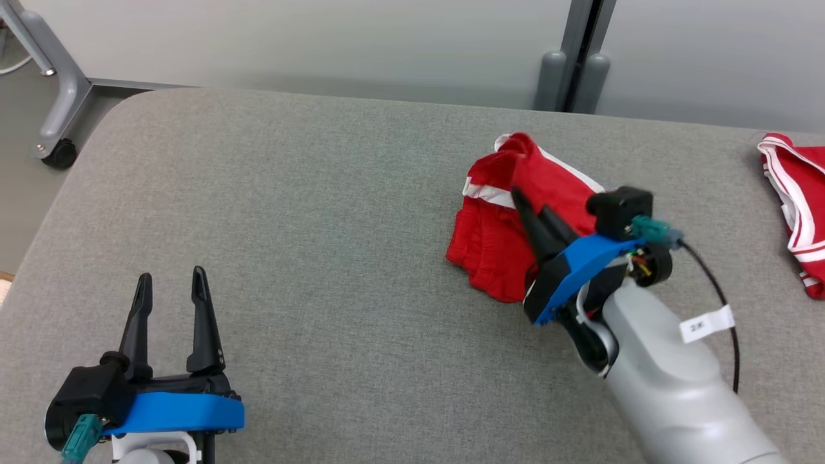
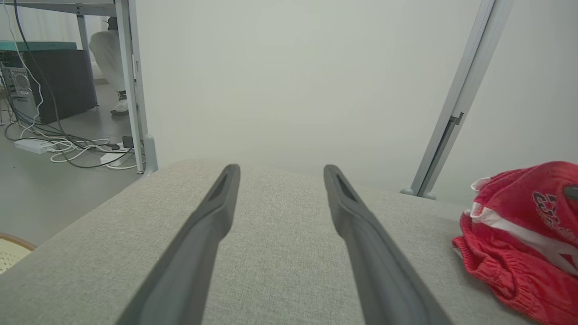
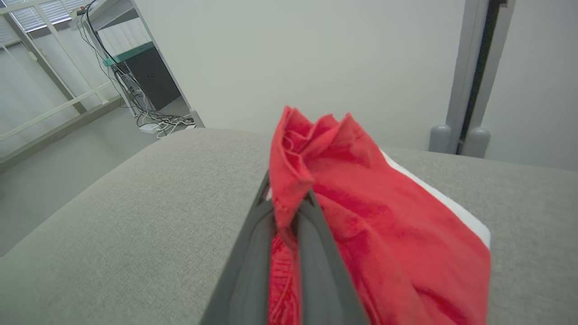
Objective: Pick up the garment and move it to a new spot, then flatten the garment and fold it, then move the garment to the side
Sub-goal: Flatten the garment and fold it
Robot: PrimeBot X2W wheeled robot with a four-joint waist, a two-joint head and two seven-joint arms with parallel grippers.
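Where the red garment (image 1: 496, 245) lay bunched on the right half of the grey padded surface (image 1: 322, 193), its white trim showed along the upper folds, and dark lettering was visible on it in the left wrist view (image 2: 519, 234). One edge of the cloth was lifted into a peak and the rest sagged onto the padding below. In the right wrist view that peak stood up between the two dark fingers, with the fabric (image 3: 384, 234) draped away to the right.

The right gripper (image 1: 519, 196) had its jaws closed tight on that fold of the garment, and the cloth was pinched just under the fingertips (image 3: 311, 212). Its pale forearm reached in from the lower right, with a black cable carrying a white tag (image 1: 706, 322) looped beside it.

The left gripper (image 1: 172, 276) sat well apart, at the lower left of the surface. Its jaws were spread wide with nothing between them, and bare padding showed in the gap in its own view (image 2: 281, 169).

A second red piece with white stripes (image 1: 799, 212) lay at the far right edge. Behind the surface stood a pale partition with a grey post (image 1: 580, 58), and a wheeled frame leg (image 1: 61, 151) stood on the floor to the left.
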